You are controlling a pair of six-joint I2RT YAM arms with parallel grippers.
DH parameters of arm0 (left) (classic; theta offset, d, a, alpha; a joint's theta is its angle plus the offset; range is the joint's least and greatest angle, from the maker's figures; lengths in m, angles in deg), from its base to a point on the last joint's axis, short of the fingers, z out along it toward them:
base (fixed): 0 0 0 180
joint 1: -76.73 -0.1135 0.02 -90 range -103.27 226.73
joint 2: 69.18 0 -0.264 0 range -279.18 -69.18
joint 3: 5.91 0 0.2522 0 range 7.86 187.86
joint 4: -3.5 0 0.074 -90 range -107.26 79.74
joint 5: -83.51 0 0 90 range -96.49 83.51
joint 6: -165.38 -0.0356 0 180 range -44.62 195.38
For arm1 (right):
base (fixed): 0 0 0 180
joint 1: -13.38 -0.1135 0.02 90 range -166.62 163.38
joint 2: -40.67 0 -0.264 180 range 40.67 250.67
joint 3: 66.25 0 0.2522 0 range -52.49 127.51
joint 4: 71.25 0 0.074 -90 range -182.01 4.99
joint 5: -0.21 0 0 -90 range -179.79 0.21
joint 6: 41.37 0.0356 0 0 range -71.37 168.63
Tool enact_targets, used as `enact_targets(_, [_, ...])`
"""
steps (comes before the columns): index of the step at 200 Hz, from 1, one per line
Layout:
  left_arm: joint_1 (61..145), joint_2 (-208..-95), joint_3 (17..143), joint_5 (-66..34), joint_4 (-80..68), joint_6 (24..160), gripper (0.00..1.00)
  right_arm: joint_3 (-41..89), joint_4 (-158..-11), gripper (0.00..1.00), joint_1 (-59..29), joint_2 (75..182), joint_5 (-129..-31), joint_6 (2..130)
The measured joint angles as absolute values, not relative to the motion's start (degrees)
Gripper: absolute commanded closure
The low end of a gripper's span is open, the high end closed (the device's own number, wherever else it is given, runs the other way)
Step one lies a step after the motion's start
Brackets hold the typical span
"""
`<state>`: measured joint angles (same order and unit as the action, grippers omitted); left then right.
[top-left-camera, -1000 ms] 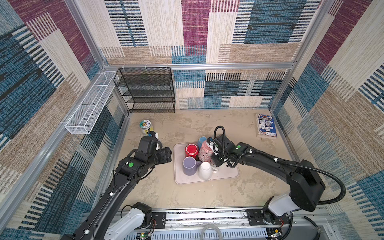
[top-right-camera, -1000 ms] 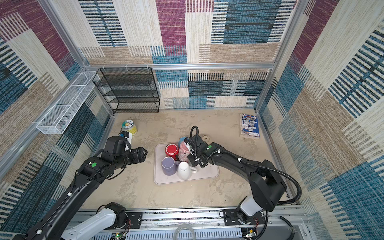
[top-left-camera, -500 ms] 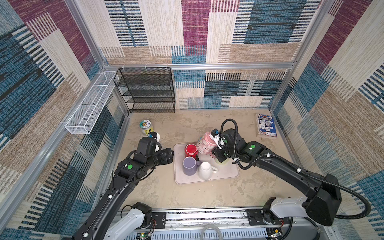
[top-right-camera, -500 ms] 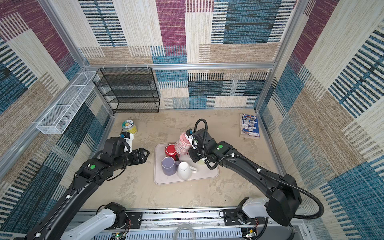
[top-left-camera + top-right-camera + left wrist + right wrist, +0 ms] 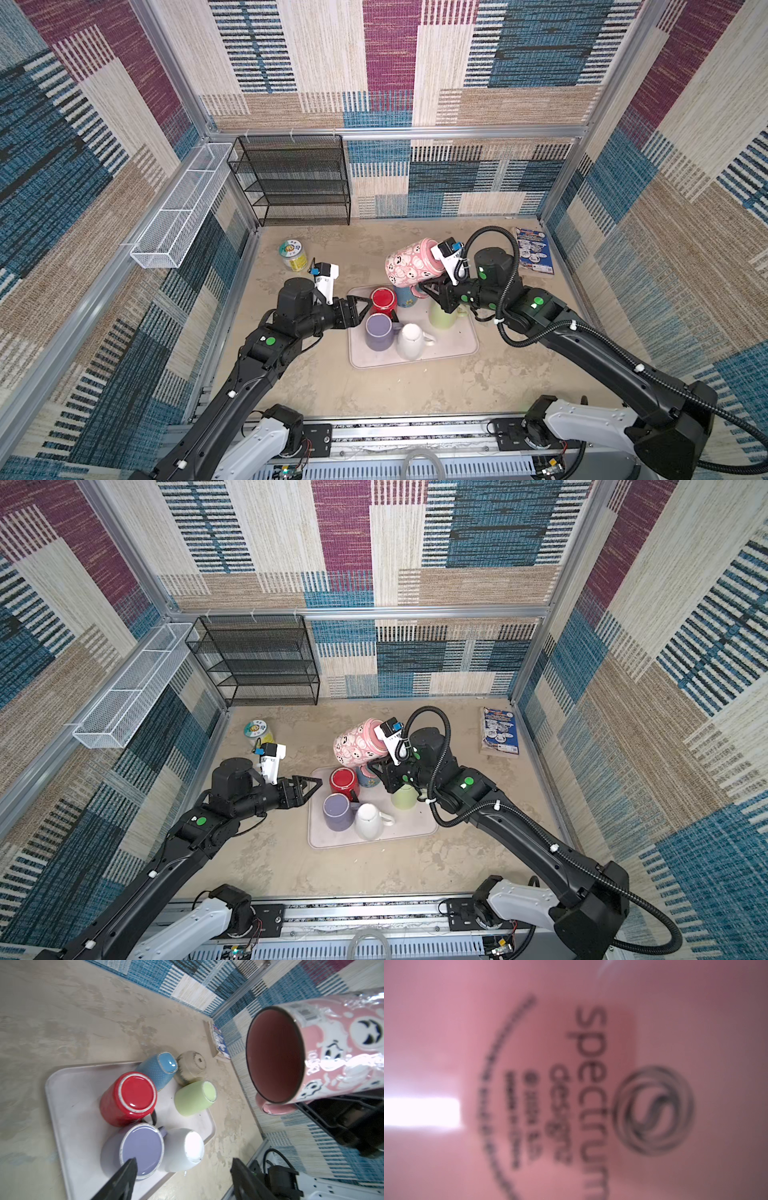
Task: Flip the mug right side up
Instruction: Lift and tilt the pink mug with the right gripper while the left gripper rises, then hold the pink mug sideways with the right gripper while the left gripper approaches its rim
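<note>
1. The pink mug (image 5: 409, 264) hangs in the air above the far edge of the tray (image 5: 457, 345). It lies on its side, with its mouth turned toward the left gripper (image 5: 360, 307).
2. The right gripper (image 5: 430, 291) pinches it from beneath, near the handle.
3. The left gripper's jaws are spread and empty, just beside the red mug (image 5: 383, 300).
4. The red mug and the purple mug (image 5: 378, 330) stand upside down on the tray.

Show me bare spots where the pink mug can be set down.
Bare tabletop lies in front of the tray, and behind it just right of the jar. The tray is crowded with upturned mugs; only its front right corner is bare.
</note>
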<state>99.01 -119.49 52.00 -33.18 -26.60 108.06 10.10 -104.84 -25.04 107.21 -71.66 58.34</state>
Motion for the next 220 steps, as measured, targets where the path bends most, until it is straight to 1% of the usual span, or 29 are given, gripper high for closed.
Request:
enact_targets(34, [99.01, -120.45, 47.51, -39.94, -14.41, 112.0, 0.27, 9.66, -97.26, 1.0, -21.89, 107.54, -63.48, 61.69])
enact_targets(62, [99.14, -121.98, 44.96, -43.17, -3.74, 115.78, 0.29, 9.86, -92.36, 1.0, -20.29, 109.13, -57.3, 63.81])
enact_targets(86, [99.16, -123.92, 44.17, -45.14, 6.1, 118.51, 0.35, 11.12, -90.57, 1.0, -19.33, 110.97, -52.69, 64.96])
enact_targets(137, [99.25, -130.59, 45.24, -48.4, 23.84, 122.79, 0.43, 12.39, -86.38, 1.0, -17.28, 113.77, -46.61, 67.46])
enact_targets(161, [99.36, -132.67, 45.7, -49.12, 29.11, 123.6, 0.5, 12.39, -84.96, 1.0, -16.8, 115.1, -44.36, 68.75])
enact_targets(191, [99.36, -134.5, 46.92, -50.56, 32.83, 123.8, 0.55, 12.52, -83.58, 1.0, -16.29, 116.24, -42.09, 69.79])
enact_targets(220, [99.36, -136.58, 47.6, -51.08, 35.36, 124.08, 0.57, 12.85, -81.5, 1.0, -15.9, 117.11, -40.45, 71.28])
